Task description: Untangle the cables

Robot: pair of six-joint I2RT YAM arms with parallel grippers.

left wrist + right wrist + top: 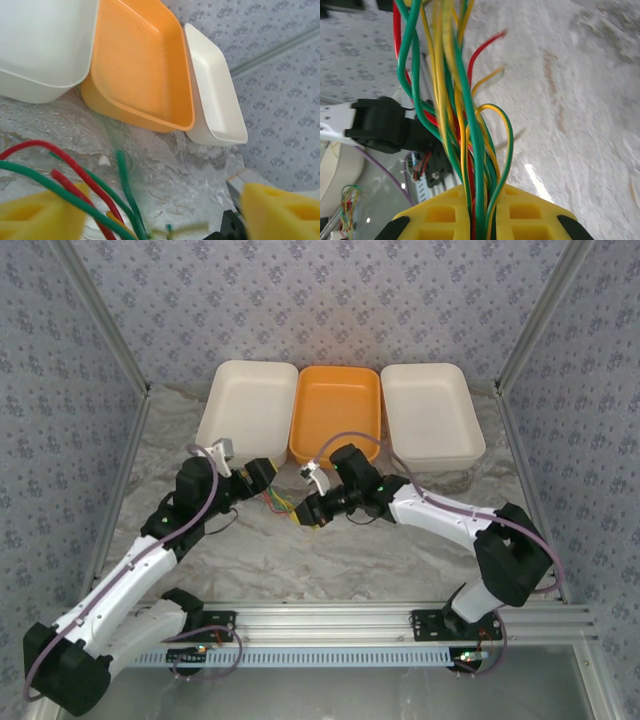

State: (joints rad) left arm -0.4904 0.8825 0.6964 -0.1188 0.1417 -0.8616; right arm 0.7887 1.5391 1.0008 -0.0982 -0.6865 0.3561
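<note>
The cables [284,504] are a tangled bunch of thin green, yellow and red wires, strung well above the marble table between my two grippers. My right gripper [482,217] is shut on the cables [465,100], which rise as a bundle from between its yellow fingers [435,215]. My left gripper [160,220] is open, its yellow fingers [37,215] wide apart. Red and green cables [75,180] cross in front of its left finger and run down between the jaws. In the top view the left gripper [264,480] sits just left of the bunch and the right gripper [312,508] just right of it.
Three trays stand in a row behind the grippers: a white tray [245,405], an orange tray [338,410] and another white tray [432,415]. An aluminium rail [330,625] runs along the near edge. Patterned walls close in the table on both sides.
</note>
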